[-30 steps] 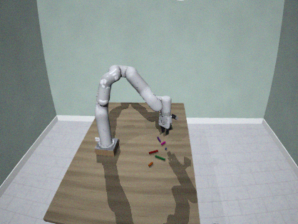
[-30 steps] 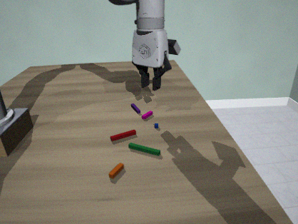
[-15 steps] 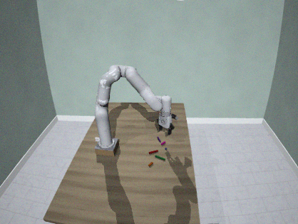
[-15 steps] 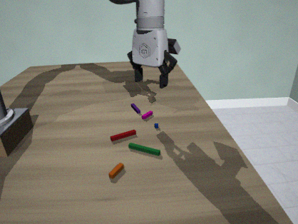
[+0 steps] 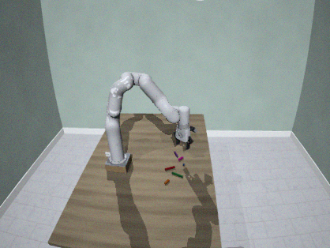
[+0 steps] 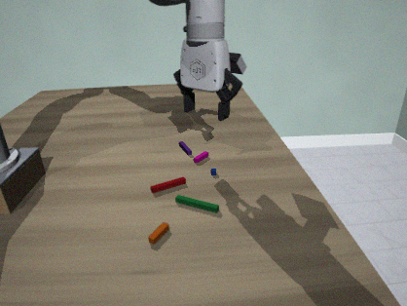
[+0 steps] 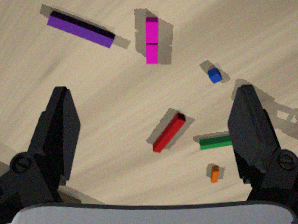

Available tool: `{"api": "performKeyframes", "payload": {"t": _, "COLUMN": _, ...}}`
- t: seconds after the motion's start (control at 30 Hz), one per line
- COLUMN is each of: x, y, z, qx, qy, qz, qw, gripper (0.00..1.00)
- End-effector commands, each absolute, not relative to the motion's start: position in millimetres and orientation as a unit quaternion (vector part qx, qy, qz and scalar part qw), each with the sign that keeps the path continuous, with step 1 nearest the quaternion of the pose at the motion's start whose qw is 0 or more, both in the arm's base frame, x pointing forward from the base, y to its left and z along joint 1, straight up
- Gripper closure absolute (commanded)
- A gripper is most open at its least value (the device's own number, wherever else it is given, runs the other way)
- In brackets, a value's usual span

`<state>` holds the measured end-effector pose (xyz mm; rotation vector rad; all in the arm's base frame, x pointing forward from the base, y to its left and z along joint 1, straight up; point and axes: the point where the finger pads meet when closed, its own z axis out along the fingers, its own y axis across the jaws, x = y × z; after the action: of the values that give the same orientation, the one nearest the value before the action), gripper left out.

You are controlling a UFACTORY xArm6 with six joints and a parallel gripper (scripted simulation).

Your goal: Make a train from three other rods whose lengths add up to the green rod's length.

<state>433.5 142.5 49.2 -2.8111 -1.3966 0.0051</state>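
My gripper [image 5: 184, 144] [image 6: 203, 108] [image 7: 153, 104] is open and empty, raised above the table behind the rods. The purple rod [image 5: 175, 154] [image 6: 185, 147] [image 7: 81, 28] and the end-to-end pair of magenta rods [image 5: 180, 159] [image 6: 201, 157] [image 7: 152, 40] lie close together at an angle, with a small gap between their near ends. The small blue rod [image 5: 183, 164] [image 6: 213, 172] [image 7: 214, 75] lies apart, just right of the magenta ones. The red rod [image 5: 170, 168] [image 6: 167, 184] [image 7: 169, 132], the green rod [image 5: 177, 174] [image 6: 197, 204] [image 7: 214, 141] and the orange rod [image 5: 166, 182] [image 6: 159, 232] [image 7: 214, 173] lie nearer the front.
The arm's base [image 5: 118, 163] [image 6: 19, 175] stands on the table's left side. The table's right edge [image 5: 211, 166] [image 6: 312, 185] runs close to the rods. The arm casts long shadows over the wood.
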Motion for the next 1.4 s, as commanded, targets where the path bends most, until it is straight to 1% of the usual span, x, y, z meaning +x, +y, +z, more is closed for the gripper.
{"api": "performKeyframes", "payload": {"t": 0.0, "x": 435.2, "y": 139.1, "z": 50.5, "qx": -0.886, "qy": -0.463, "qz": -0.001, "qw": 0.001, "gripper": 0.00}}
{"api": "performKeyframes", "payload": {"t": 0.2, "x": 435.5, "y": 132.4, "z": 50.0, "qx": -0.869, "qy": -0.494, "qz": -0.001, "qw": 0.001, "gripper": 0.00}}
{"api": "performKeyframes", "payload": {"t": 0.67, "x": 435.4, "y": 96.0, "z": 47.1, "qx": -0.757, "qy": -0.653, "qz": -0.001, "qw": 0.001, "gripper": 0.00}}
{"api": "performKeyframes", "payload": {"t": 0.77, "x": 435.3, "y": 93.5, "z": 46.9, "qx": -0.748, "qy": -0.663, "qz": -0.001, "qw": 0.001, "gripper": 0.00}}
{"api": "performKeyframes", "payload": {"t": 1.37, "x": 430.5, "y": 49.0, "z": 43.3, "qx": -0.565, "qy": -0.825, "qz": -0.001, "qw": 0.001, "gripper": 0.00}}
